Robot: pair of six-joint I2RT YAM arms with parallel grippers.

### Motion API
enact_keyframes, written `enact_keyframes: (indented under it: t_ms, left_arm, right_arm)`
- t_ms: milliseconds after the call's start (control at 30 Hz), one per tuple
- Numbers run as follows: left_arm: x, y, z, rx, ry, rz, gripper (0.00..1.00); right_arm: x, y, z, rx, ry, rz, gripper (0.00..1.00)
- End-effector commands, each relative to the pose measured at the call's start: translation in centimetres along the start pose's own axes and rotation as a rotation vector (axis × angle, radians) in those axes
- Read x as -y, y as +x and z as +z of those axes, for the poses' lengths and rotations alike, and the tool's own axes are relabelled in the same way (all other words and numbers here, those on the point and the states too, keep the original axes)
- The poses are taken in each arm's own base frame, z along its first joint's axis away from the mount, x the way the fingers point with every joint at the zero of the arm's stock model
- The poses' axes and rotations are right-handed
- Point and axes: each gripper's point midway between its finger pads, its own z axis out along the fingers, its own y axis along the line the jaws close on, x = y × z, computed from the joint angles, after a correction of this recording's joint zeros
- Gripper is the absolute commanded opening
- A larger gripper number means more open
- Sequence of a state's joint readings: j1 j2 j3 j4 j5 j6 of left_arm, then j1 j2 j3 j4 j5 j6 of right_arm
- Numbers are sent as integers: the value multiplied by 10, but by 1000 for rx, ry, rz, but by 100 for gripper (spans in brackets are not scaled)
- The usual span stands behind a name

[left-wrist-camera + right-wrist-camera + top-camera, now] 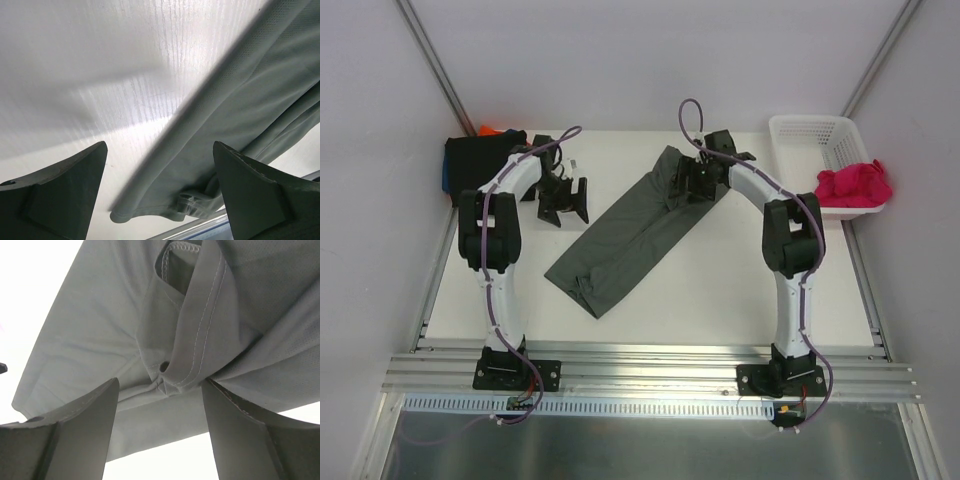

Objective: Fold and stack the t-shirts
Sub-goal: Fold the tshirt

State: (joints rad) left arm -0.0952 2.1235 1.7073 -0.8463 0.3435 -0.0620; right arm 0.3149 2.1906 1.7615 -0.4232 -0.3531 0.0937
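The dark grey t-shirt [630, 235] is laid diagonally on the surface [740, 290]. The left gripper [565, 210] is held wide open, empty, just beside it. The right gripper [693, 187] is spread over its far end, nothing clamped. The far stack of shirts [478, 160] is partly hidden by the left arm.

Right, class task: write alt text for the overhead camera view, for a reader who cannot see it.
A dark grey t-shirt lies as a long diagonal strip on a white table, the right gripper over its far end, the left gripper open left of it. A magenta shirt sits in a white basket far right; dark shirts are piled far left.
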Motion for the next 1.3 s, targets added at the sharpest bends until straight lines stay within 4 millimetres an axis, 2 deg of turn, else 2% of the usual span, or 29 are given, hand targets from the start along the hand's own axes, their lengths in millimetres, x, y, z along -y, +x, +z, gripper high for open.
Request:
enact_keyframes:
  t_ms: [0, 233, 467, 500, 567, 600, 700, 733, 800, 833, 967, 1100, 1267]
  left_arm:
    - [2, -2, 1, -19, 48, -14, 88]
    - [1, 23, 16, -99, 81, -57, 82]
    - [6, 46, 17, -157, 119, -89, 70]
    - [7, 53, 16, -168, 121, -92, 63]
    - [11, 61, 12, -181, 140, -98, 55]
    - [11, 73, 14, -209, 143, -114, 46]
    - [17, 87, 9, -229, 157, -111, 41]
    - [17, 97, 11, -251, 156, -114, 33]
    - [23, 111, 9, -275, 158, -107, 24]
    - [26, 116, 9, -282, 163, -103, 16]
    - [44, 138, 6, -309, 171, -68, 8]
    - [66, 165, 8, -362, 188, -21, 6]
    - [93, 185, 9, -397, 212, 47, 5]
  right_arm:
    - [-16, -22, -6, 53, -32, -28, 70]
    - [-12, -21, 10, 34, -41, 3, 70]
    - [-3, -22, 24, 21, -38, 25, 70]
    - [-1, -23, 26, 19, -37, 27, 70]
    - [0, -25, 28, 22, -39, 30, 71]
    - [0, -25, 30, 22, -39, 31, 70]
    - [2, -31, 31, 32, -45, 35, 71]
    - [1, -35, 32, 39, -47, 32, 70]
    - [5, -37, 34, 43, -42, 34, 70]
    - [3, -42, 34, 54, -46, 31, 71]
    - [5, -49, 34, 69, -46, 22, 70]
    - [5, -51, 34, 73, -49, 21, 70]
    - [5, -56, 35, 82, -56, 14, 71]
